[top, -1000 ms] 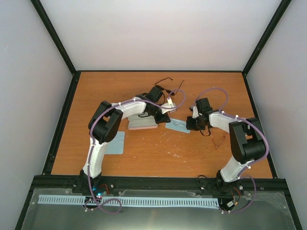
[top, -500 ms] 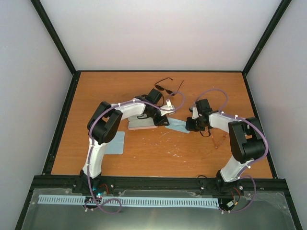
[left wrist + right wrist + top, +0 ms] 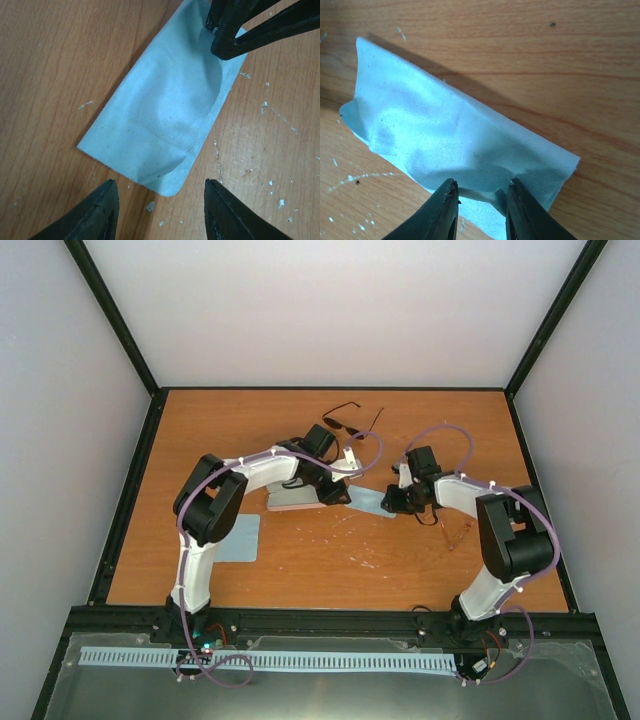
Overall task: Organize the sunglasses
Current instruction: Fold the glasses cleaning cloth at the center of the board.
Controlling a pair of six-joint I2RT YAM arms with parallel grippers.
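The black-framed sunglasses [image 3: 349, 423] lie open at the back of the table, behind my left wrist. The pale reddish-clear pair [image 3: 456, 531] lies at the right, beside my right arm. My left gripper [image 3: 343, 497] [image 3: 161, 192] is open and empty, its tips just off the near end of a folded light-blue cloth [image 3: 371, 503] [image 3: 165, 110]. My right gripper [image 3: 397, 502] [image 3: 481, 197] is opening on the cloth's [image 3: 445, 135] other end, with a fold raised between its fingers [image 3: 231, 35].
An oblong case [image 3: 294, 499] lies under my left forearm. A second light-blue cloth [image 3: 241, 537] lies flat at the left front. The tabletop [image 3: 330, 550] has black rails along its edges and pale walls round it.
My left gripper has opened. My right gripper has begun to open on the cloth.
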